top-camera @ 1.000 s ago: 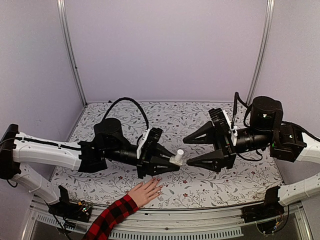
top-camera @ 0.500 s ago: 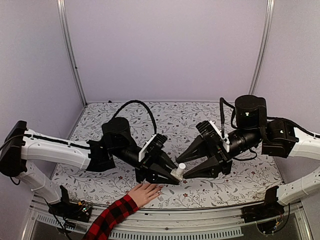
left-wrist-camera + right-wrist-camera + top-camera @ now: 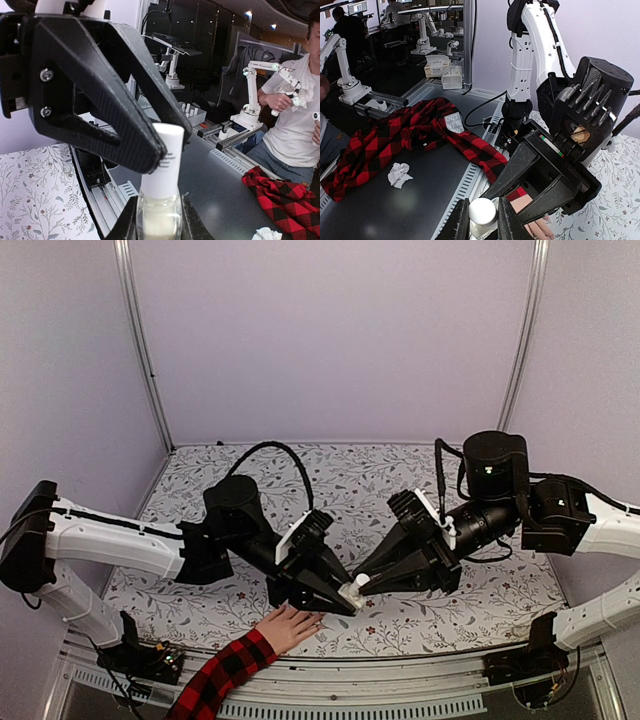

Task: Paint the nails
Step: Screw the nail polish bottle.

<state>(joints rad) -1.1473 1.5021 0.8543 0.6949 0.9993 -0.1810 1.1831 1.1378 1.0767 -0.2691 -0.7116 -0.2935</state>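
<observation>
A small clear bottle (image 3: 352,592) with a white cap (image 3: 361,580) hangs well above the table, beside a light-skinned hand (image 3: 290,626) in a red-and-black plaid sleeve (image 3: 225,675). My left gripper (image 3: 345,598) is shut on the bottle's glass body (image 3: 159,219). My right gripper (image 3: 366,582) comes in from the right and is shut on the cap (image 3: 482,212). In the right wrist view the hand (image 3: 527,204) shows beneath the left gripper's fingers (image 3: 517,167). The left gripper covers some of the fingertips from above, and the nails cannot be made out.
A floral cloth (image 3: 330,475) covers the table, with metal rails (image 3: 400,685) along its near edge. Both arms meet over the front middle. Beyond the edge lie a crumpled tissue (image 3: 399,175) and more plaid cloth (image 3: 395,135).
The right gripper has gone from wide open to shut on the cap. Both arms have moved nearer the hand, the left one carrying the bottle with it.
</observation>
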